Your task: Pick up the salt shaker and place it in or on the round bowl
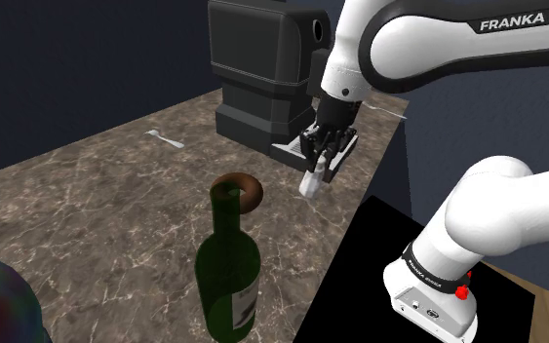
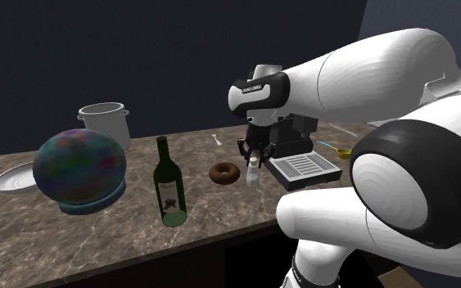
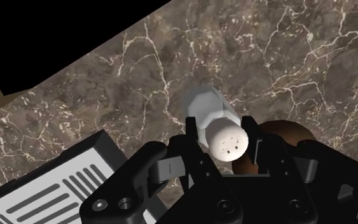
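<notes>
Shoulder view first: I've got the tool (image 1: 318, 171) closed down to the width of the salt shaker (image 1: 311, 185) and gripping it. It hangs just beside the doughnut (image 1: 239, 191), on the side toward the coffee machine (image 1: 262, 73). I'd call the grasp made and the lift the step in hand. I can't tell whether the base is clear of the counter (image 1: 97, 195)

Second exterior view now: the shaker sits low under the tool, close by the doughnut, a small white piece, slightly tilted. Well past the doughnut, beyond the green wine bottle (image 2: 169, 184), stands a multicoloured round bowl (image 2: 81, 168), and that's my best guess for the target. Next move, as I judge it: raise well clear, then carry across over the doughnut, high enough to miss the bottle's neck

Wrist view: the shaker is plain white with an angular-looking body and a rounded cap with small holes facing me. The two black fingers clasp it on either side, with the doughnut just behind
</notes>
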Robot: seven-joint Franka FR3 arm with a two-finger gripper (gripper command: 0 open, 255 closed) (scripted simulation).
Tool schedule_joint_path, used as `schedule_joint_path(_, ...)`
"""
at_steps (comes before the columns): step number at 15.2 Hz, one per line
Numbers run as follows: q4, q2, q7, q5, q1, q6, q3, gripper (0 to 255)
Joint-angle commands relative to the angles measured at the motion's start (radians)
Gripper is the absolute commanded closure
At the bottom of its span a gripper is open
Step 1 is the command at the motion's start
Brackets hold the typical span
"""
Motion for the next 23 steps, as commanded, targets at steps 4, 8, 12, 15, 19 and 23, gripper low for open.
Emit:
schedule_joint_path(4, 0.064, -0.005, 0.005, -0.018, -0.008, -0.069, -0.016, 255)
schedule_joint_path(8, 0.145, 0.083, 0.025, -0.021, -0.023, -0.057, 0.007, 255)
schedule_joint_path(12, 0.288, 0.252, 0.069, -0.035, -0.052, -0.021, 0.059, 255)
schedule_joint_path(15, 0.404, 0.376, 0.109, -0.060, -0.075, -0.008, 0.099, 255)
schedule_joint_path(19, 0.571, 0.540, 0.175, -0.114, -0.101, -0.008, 0.151, 255)
schedule_joint_path(23, 0.644, 0.634, 0.214, -0.153, -0.108, 0.011, 0.180, 255)
